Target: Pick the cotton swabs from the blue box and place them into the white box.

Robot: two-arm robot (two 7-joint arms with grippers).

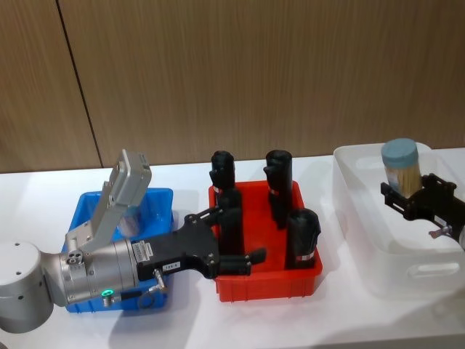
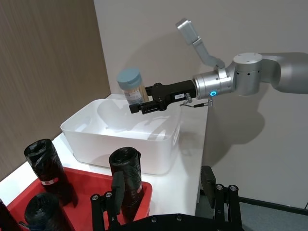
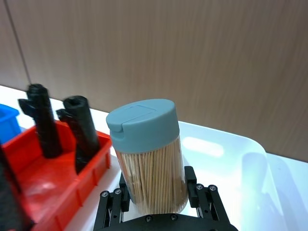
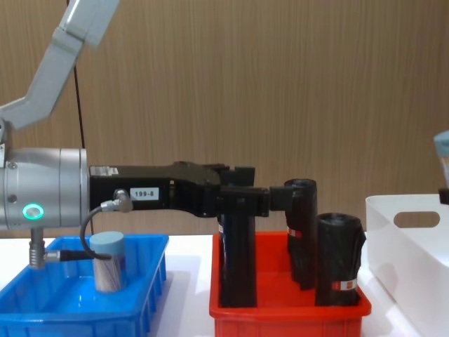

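The right gripper [image 1: 408, 195] pinches a cotton swabs tub [image 1: 402, 166] above the white box [image 1: 363, 240]. Another tub [image 4: 109, 261] stands in the blue box [image 4: 70, 319]. Between the boxes, the left gripper [image 1: 240, 234], fingers spread, hovers among black rolls [image 1: 303, 236] in the red bin [image 1: 269, 287].

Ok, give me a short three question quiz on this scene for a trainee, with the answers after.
1. True or false: the right gripper holds a tub above the white box.
2. How many black rolls stand in the red bin? A two, B four, C six.
3. Fill in: the other tub stands in the ___.
Key: 1 true; 2 B; 3 blue box.
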